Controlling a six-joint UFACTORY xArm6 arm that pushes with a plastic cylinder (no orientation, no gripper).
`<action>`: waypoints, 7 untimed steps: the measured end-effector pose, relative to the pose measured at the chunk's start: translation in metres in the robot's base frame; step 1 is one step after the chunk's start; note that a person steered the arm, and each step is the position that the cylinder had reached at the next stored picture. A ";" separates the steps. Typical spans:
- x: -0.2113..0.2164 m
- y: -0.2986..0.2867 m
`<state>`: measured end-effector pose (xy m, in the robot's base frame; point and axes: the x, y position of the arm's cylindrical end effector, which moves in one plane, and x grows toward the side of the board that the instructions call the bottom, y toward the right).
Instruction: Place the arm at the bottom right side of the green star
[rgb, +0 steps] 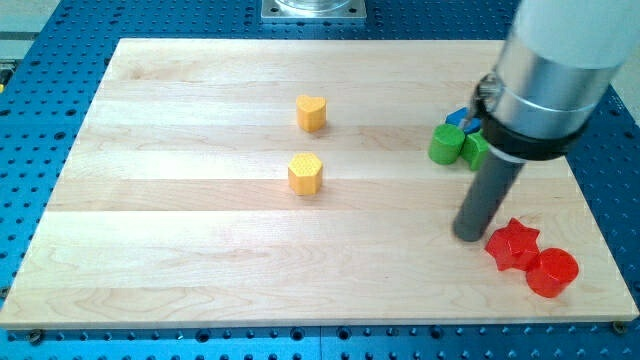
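Note:
A green block (446, 144) sits at the view's right, and a second green piece (475, 151), partly hidden behind my rod, touches it on its right; I cannot tell which one is the star. A blue block (460, 118) peeks out just above them. My tip (469, 236) rests on the board below the green blocks and slightly to their right, a short gap away. It is just left of a red star (513, 245).
A red cylinder (552, 272) touches the red star at the bottom right. A yellow heart (312, 113) and a yellow hexagon (305, 173) sit near the board's (200, 250) middle. The arm's grey body (555, 70) covers the top right corner.

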<state>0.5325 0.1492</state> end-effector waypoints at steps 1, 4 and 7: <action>-0.011 -0.053; -0.023 -0.076; -0.028 -0.108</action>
<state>0.5044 0.0415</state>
